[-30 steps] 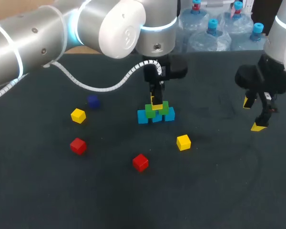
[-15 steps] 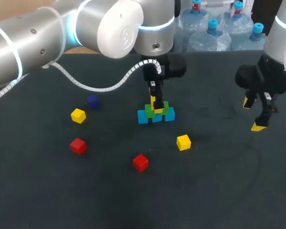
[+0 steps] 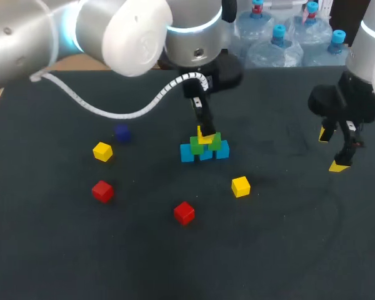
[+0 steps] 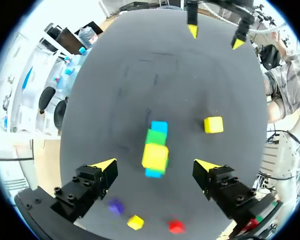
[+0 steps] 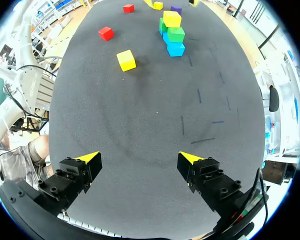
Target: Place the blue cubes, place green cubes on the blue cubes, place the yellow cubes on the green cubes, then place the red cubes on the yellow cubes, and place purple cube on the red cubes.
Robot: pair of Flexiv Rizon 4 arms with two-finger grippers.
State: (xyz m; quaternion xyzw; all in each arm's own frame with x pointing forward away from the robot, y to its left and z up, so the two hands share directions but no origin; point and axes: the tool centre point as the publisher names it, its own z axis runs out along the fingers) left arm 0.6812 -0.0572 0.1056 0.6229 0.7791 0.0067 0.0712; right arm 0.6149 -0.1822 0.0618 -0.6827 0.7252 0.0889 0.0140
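At mid-table stands a small stack: blue cubes (image 3: 204, 153) at the base, green cubes (image 3: 207, 144) on them, and one yellow cube (image 3: 204, 136) on top. My left gripper (image 3: 204, 127) hangs open just above that stack. In the left wrist view the yellow cube (image 4: 155, 156) lies free below, between the spread fingers. Loose on the mat are two yellow cubes (image 3: 102, 151) (image 3: 240, 186), two red cubes (image 3: 102, 190) (image 3: 184, 212) and a purple cube (image 3: 121, 132). My right gripper (image 3: 333, 150) hovers open and empty at the right, far from the stack (image 5: 173, 27).
The dark mat (image 3: 287, 237) covers the whole table. The loose cubes lie left of and in front of the stack. Bare mat lies between the stack and my right gripper (image 5: 140, 160), and along the front edge.
My left gripper has opened, let go of the yellow cube on the green cubes, and risen a little. The right arm has not moved.
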